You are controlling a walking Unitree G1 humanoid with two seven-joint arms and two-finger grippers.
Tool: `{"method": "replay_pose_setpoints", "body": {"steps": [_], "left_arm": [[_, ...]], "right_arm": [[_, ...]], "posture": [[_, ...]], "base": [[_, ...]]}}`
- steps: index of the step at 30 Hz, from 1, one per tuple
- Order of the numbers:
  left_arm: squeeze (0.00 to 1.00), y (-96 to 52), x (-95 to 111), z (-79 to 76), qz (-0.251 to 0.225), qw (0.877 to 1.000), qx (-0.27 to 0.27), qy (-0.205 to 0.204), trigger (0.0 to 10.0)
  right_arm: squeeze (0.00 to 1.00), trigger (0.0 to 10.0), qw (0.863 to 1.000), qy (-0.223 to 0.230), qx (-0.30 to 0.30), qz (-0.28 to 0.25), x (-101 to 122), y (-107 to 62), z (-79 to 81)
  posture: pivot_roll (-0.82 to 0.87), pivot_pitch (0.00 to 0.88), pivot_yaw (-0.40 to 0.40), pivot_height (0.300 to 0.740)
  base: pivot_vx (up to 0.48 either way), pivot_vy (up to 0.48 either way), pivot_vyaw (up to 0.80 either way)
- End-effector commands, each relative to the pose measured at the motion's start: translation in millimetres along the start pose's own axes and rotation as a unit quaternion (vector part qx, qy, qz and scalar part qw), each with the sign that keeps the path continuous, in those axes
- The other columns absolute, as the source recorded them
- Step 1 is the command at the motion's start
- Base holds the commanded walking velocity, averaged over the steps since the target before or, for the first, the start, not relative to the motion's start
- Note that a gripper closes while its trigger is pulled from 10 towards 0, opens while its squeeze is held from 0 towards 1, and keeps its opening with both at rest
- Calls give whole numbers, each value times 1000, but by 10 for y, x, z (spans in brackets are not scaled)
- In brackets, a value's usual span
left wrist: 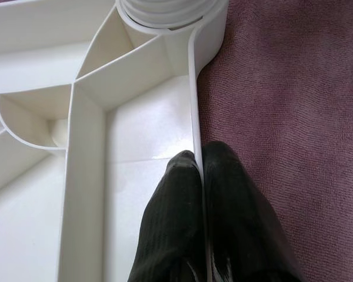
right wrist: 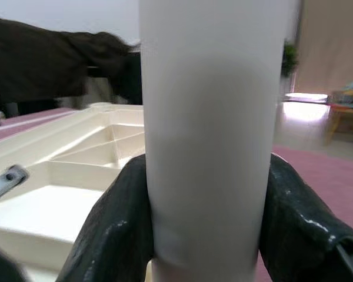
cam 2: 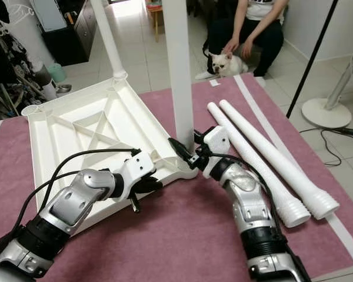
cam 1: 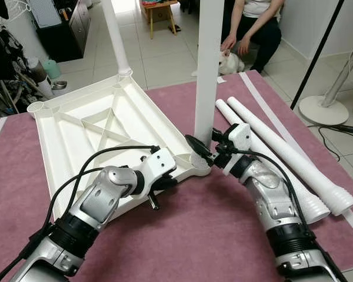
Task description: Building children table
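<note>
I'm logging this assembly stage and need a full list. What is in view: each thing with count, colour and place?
Tabletop: one, white, upside down on the mat, ribs up.
Fitted legs: two, white, upright in corner sockets; the near one at the corner by the pincers, the far one at the back corner.
Loose legs: two, white, lying side by side on the mat to the right.
Mat: one, maroon, under everything.
Person: one, white top and dark trousers, seated beyond the mat, a hand on the dog.
Dog: one, white, on the floor.
Fan base: one, white, far right.
Left pincer: shut on the tabletop's rim.
Right pincer: shut on the near leg.
</note>
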State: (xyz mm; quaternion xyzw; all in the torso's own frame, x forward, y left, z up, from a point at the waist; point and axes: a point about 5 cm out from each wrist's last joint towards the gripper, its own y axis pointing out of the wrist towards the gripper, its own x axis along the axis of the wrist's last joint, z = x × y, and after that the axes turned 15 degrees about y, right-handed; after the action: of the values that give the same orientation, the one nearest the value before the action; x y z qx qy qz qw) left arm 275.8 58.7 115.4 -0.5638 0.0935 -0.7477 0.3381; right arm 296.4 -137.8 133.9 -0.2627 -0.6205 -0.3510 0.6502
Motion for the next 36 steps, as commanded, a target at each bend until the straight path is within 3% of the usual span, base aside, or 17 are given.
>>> {"method": "replay_pose_setpoints", "body": {"steps": [1, 4, 15, 21, 27, 32, 36], "left_arm": [[0, -31, 116, 136, -9, 999, 43, 19, 10000], [0, -20, 122, 138, -9, 999, 43, 19, 10000], [0, -21, 115, 140, -8, 999, 44, 19, 10000], [0, -12, 113, 141, -9, 999, 45, 17, 10000], [0, 4, 121, 140, -9, 999, 47, 16, 10000], [0, -4, 113, 151, -8, 999, 50, 16, 10000], [0, -8, 103, 148, -8, 999, 51, 15, 10000]], "right_arm": [[0, 10000, 987, 36, -63, 143, -637, -222, 14], [0, 10000, 977, 22, -157, 141, -699, -179, -18], [0, 10000, 958, 11, -253, 131, -742, -82, 11], [0, 10000, 934, -27, -333, 126, -790, -20, 66], [0, 10000, 942, -55, -310, 117, -806, 38, 148], [0, 10000, 949, -61, -292, 105, -816, -18, 162], [0, 10000, 953, -90, -277, 89, -778, -50, 168]], "posture": [[-41, 0, 170, 740], [-42, 1, 170, 740], [-41, 3, 167, 740], [-44, 4, 164, 740], [-43, 3, 162, 740], [-43, 3, 159, 740], [-47, 3, 157, 740]], "base": [[0, 0, 0], [0, 0, 0], [0, 0, 0], [0, 0, 0], [0, 0, 0], [0, 0, 0], [0, 0, 0]]}}
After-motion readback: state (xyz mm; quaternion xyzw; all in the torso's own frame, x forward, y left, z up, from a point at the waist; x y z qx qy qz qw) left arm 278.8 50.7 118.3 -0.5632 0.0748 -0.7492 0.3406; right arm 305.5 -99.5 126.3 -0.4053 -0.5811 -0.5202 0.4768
